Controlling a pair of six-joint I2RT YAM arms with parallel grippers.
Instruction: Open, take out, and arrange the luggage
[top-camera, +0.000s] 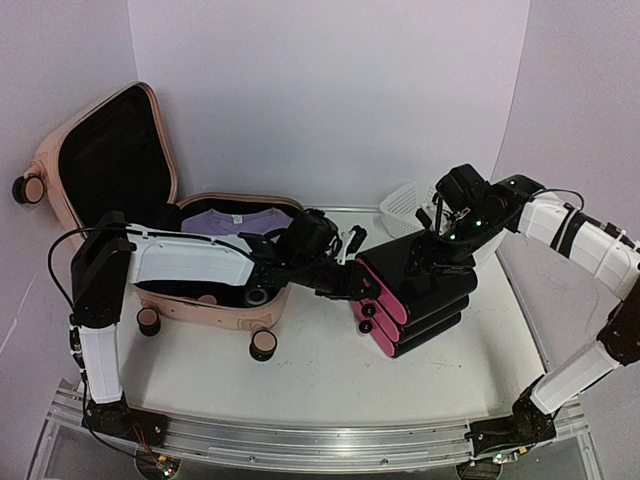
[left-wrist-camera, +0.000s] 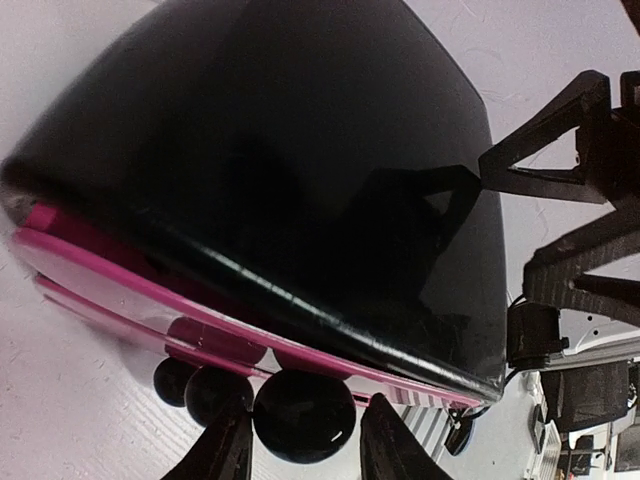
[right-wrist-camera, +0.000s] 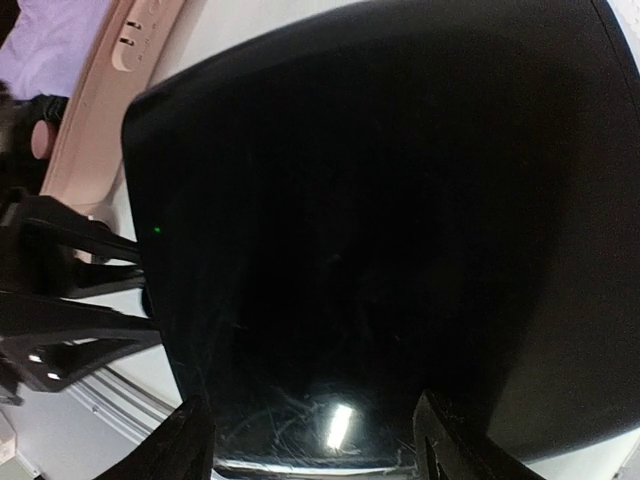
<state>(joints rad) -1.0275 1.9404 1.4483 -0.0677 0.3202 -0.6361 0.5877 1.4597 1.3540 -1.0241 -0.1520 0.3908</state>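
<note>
The luggage, a pale pink hard-shell suitcase (top-camera: 215, 305), lies open at the left with its black-lined lid (top-camera: 100, 170) raised; a purple garment (top-camera: 240, 220) lies inside. A glossy black three-drawer unit with magenta fronts (top-camera: 415, 295) and small black knobs stands at centre right. My left gripper (top-camera: 345, 278) is at the drawer unit's left end; in the left wrist view it (left-wrist-camera: 310, 410) is open astride a black knob (left-wrist-camera: 303, 420). My right gripper (top-camera: 440, 245) is open over the drawer unit's top, fingers spread wide (right-wrist-camera: 312, 400).
A white mesh basket (top-camera: 405, 205) stands behind the drawer unit at the back right. The pink suitcase's rim (right-wrist-camera: 110, 110) shows at the right wrist view's upper left. A metal rail (top-camera: 300, 440) runs along the table's near edge.
</note>
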